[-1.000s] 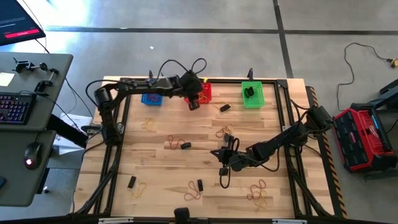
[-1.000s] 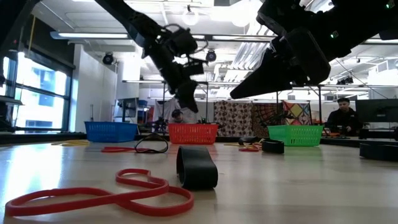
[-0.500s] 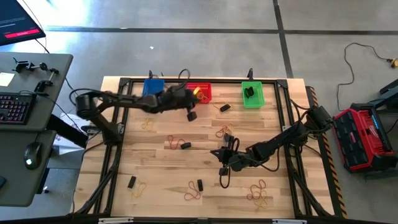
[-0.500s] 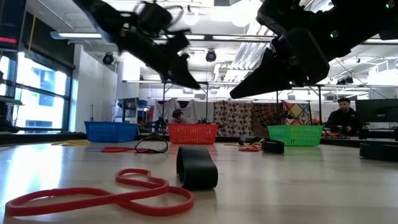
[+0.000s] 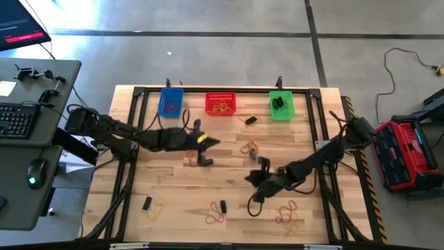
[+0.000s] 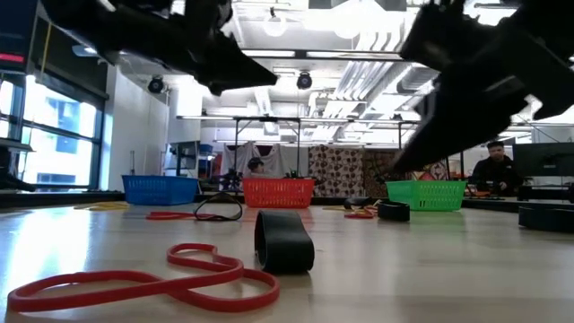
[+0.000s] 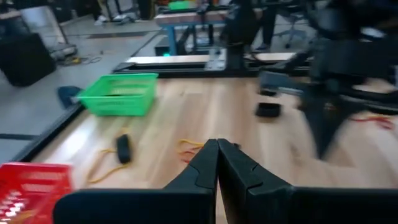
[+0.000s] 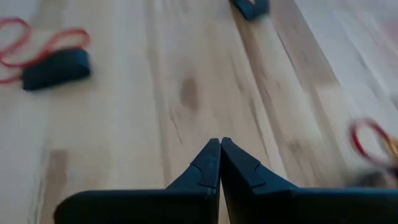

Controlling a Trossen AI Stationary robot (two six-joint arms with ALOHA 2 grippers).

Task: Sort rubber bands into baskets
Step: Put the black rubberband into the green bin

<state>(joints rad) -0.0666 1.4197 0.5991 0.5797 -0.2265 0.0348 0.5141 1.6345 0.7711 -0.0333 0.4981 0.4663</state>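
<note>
Table point(image 5: 173, 201): wooden top, bands scattered across it.
Baskets: blue point(image 5: 170, 102), red point(image 5: 220, 103) and green point(image 5: 281, 105) in a row along the far edge; the red one holds tan loops, the green one dark bands.
Left gripper point(image 5: 208, 142): over the table's middle, fingers pressed together, nothing between them.
Right gripper point(image 5: 250, 179): right of centre, fingers closed, empty.
Rubber bands: tan and orange loops point(image 5: 289, 214) and short dark ones point(image 5: 223, 206) loose on the wood.

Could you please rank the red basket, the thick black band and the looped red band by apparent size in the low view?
1. looped red band, widest.
2. thick black band.
3. red basket, about as wide as the black band.
Both bands lie much nearer the camera, so this says little about true size.
</note>
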